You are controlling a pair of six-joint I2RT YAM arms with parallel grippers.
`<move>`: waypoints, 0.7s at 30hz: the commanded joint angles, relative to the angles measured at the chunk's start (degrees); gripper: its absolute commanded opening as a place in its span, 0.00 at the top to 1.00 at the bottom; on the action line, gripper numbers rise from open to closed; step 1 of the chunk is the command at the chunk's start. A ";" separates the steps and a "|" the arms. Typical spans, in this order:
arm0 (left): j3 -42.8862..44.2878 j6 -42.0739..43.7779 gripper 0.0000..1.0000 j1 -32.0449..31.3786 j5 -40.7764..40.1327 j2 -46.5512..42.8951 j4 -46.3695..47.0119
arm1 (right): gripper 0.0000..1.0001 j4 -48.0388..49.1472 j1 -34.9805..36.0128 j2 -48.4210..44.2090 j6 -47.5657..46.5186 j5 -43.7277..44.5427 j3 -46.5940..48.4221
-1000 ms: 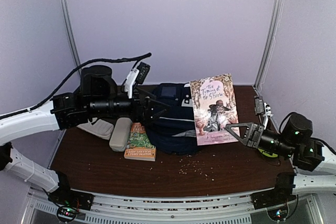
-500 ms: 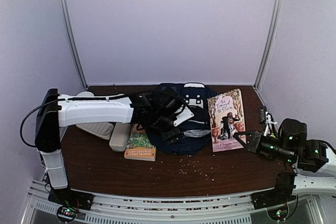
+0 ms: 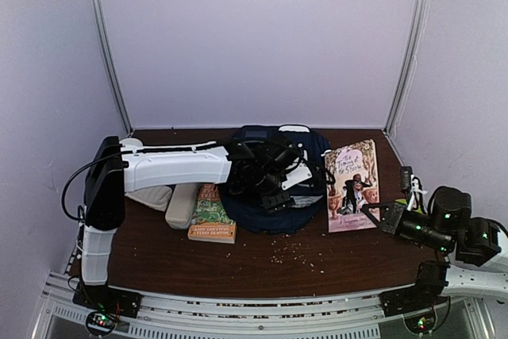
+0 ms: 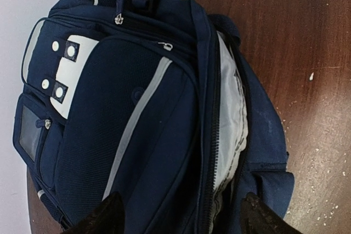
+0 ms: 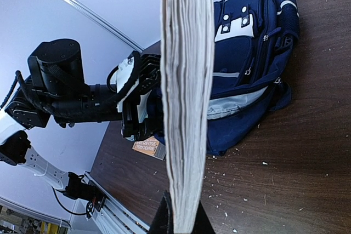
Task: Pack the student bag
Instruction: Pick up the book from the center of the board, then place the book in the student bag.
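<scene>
A: How far along are we with the packing?

B: We are only starting, by our reckoning. The bag (image 3: 254, 216) is lying flat at the back middle of the table (image 3: 159, 252). Its main zip is gaping and showing the grey lining (image 4: 230, 108). We are seeing nothing inside, as far as the gap lets us look.

A: What are we holding?

B: Our right gripper (image 5: 181, 220) is clamping the book (image 5: 186, 97) by its lower edge and holding it upright. It is just right of the bag, not over the opening. Our left gripper (image 4: 184, 217) is hovering over the bag with its fingers spread apart, one on each side of the open zip. We cannot tell whether they are touching fabric.

A: So what is left?

B: We are judging that the book has yet to go in. A green book (image 3: 212, 216) and a grey pouch (image 3: 182, 202) are waiting just left of the bag.

A: And what are we working on?

B: We are working on a dark brown wooden top, with pale crumbs (image 3: 298, 253) lying toward the front. Pale lilac walls (image 3: 254, 37) are closing us in, with metal posts (image 3: 107, 45) standing at the back corners.
</scene>
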 commanded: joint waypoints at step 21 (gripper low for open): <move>4.98 -3.59 1.00 3.02 -1.57 -2.26 1.60 | 1.00 8.00 -0.07 -1.14 1.90 -10.25 -2.11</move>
